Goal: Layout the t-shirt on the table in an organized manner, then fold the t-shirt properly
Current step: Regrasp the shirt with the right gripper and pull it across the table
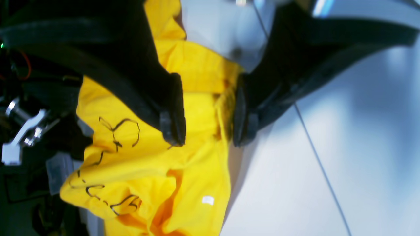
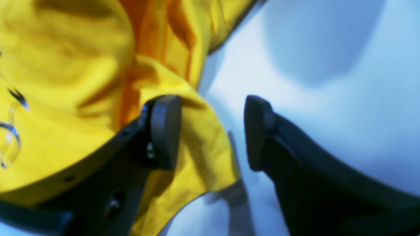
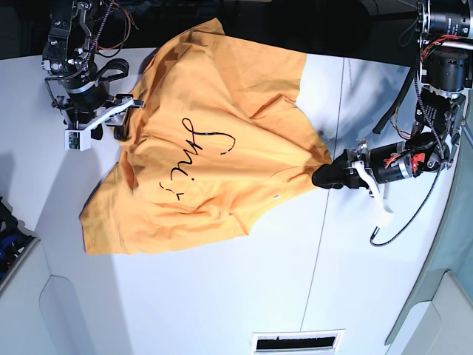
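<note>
The orange-yellow t-shirt (image 3: 214, 148) lies spread but creased on the white table (image 3: 222, 296), its black line markings facing up. My left gripper (image 3: 321, 177) sits at the shirt's right corner. In the left wrist view it (image 1: 208, 131) stands open, with a fold of the t-shirt (image 1: 137, 157) lying loose between its fingers (image 1: 174, 127). My right gripper (image 3: 126, 115) is at the shirt's upper left edge. Its wrist view shows it (image 2: 211, 131) open, one finger (image 2: 165, 131) over the t-shirt (image 2: 65, 82) and the other over bare table (image 2: 328, 82).
A thin dark seam line (image 3: 330, 185) runs across the table right of the shirt. A vent slot (image 3: 295, 342) sits at the near edge. A cable (image 3: 403, 222) loops from the left arm. A dark object (image 3: 7, 229) lies at the left edge.
</note>
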`<state>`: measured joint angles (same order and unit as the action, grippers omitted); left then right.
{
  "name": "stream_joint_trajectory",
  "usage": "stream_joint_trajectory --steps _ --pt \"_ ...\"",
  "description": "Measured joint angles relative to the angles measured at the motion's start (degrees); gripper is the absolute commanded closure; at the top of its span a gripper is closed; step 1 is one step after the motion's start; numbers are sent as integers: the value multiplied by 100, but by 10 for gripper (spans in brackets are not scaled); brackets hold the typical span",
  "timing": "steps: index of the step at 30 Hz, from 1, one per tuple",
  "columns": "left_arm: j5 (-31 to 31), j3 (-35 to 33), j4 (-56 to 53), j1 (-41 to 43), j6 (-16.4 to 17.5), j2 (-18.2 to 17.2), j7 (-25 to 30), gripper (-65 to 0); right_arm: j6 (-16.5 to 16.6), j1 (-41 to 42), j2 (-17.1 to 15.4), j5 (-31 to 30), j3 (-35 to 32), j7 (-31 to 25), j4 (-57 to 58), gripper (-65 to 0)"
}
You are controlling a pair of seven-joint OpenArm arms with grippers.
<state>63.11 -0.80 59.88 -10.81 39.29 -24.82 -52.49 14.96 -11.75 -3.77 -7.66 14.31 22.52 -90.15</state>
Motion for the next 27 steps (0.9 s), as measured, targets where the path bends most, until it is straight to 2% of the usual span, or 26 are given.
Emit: stream_joint_trajectory --steps 2,6,10,13,17,22,24,27 --pt "203 0 0 31 0 -63 2 -275 -131 17 13 0 -2 177 -369 -308" --pt "391 2 0 42 0 -267 24 -276 -149 120 15 -22 4 280 -890 -308" --pt "411 4 190 81 0 -278 22 -275 -142 549 111 -348 4 341 -846 -308" --pt "490 0 455 210 0 -262 24 -275 -155 1082 348 -350 -63 306 -557 -308" --pt "492 15 868 470 -4 -107 -7 -275 -131 1985 553 -61 -396 68 599 -307" --pt "501 -55 1099 809 -2 369 -9 -267 -111 3206 581 404 -1016 -223 2531 -283" --pt "402 -195 1099 942 -2 549 55 -265 -125 3536 557 658 -1276 -247 3185 -257" --pt "205 -476 1099 1075 -4 868 258 -265 -192 3727 553 782 -1532 -275 3858 -254"
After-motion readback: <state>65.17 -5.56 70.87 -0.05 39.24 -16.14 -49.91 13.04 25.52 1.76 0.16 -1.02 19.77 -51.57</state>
